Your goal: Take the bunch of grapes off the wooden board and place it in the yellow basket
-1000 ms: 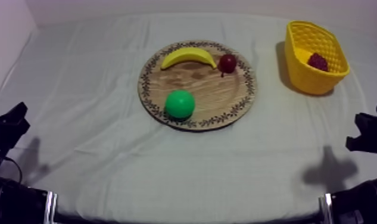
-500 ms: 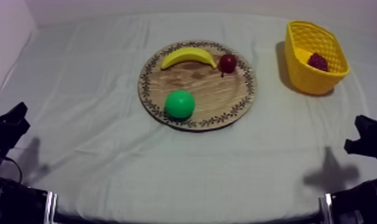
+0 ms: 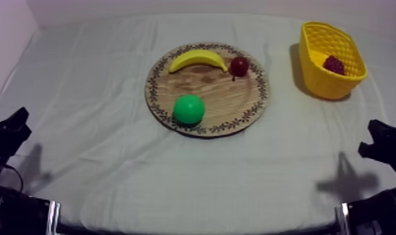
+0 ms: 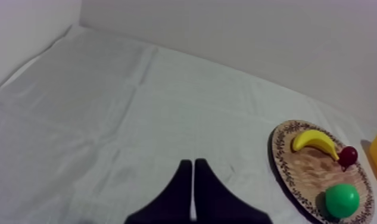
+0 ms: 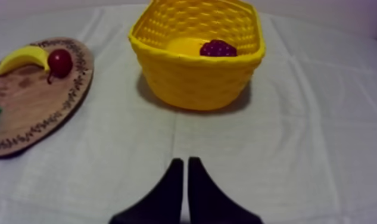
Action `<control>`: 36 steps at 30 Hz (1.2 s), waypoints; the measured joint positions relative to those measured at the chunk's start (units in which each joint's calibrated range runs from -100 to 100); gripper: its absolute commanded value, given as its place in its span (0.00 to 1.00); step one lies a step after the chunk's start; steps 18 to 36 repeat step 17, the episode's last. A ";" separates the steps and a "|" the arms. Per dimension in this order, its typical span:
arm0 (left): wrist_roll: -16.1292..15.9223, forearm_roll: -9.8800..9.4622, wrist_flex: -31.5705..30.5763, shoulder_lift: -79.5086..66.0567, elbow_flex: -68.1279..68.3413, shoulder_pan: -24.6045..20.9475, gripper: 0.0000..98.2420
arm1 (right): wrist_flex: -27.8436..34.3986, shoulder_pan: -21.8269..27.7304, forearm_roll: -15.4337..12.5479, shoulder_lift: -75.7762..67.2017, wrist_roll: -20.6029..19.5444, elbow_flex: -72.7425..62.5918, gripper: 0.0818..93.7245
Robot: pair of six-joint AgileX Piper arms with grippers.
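Observation:
The dark purple bunch of grapes [image 3: 333,64] lies inside the yellow basket [image 3: 319,78] at the far right of the table; over my right gripper's fingers I see the grapes [image 5: 218,49] against the basket's [image 5: 196,83] back wall. The round wooden board [image 3: 219,94] sits mid-table, without grapes. My right gripper [image 3: 378,140] hangs low at the right edge, shut on nothing, its fingers [image 5: 185,162] a narrow wedge short of the basket. My left gripper [image 3: 12,128] rests low at the left, also shut [image 4: 193,164] and empty.
On the board lie a banana [image 3: 197,59], a small red fruit [image 3: 239,65] and a green round fruit [image 3: 189,109]. Bare cloth separates both grippers from the board. A smooth yellow shape [image 5: 187,46] beside the grapes in the basket is unclear.
My right gripper has sunk slightly. Nothing else has moved.

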 measured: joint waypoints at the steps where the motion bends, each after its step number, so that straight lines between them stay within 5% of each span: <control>1: 0.00 0.00 0.00 0.00 0.00 0.00 0.00 | -0.70 -0.04 -0.06 0.00 -0.79 0.08 0.02; 8: 0.00 0.00 0.00 0.00 0.00 0.00 0.00 | -1.92 -1.01 -0.35 0.00 -4.02 0.40 0.02; 17: 0.00 0.00 0.00 0.00 0.00 0.00 0.00 | -2.16 -1.57 -0.35 0.00 0.87 0.40 0.01; 36: 0.00 0.00 0.00 0.00 0.00 0.00 0.00 | -2.16 -1.57 -0.35 0.00 0.87 0.40 0.01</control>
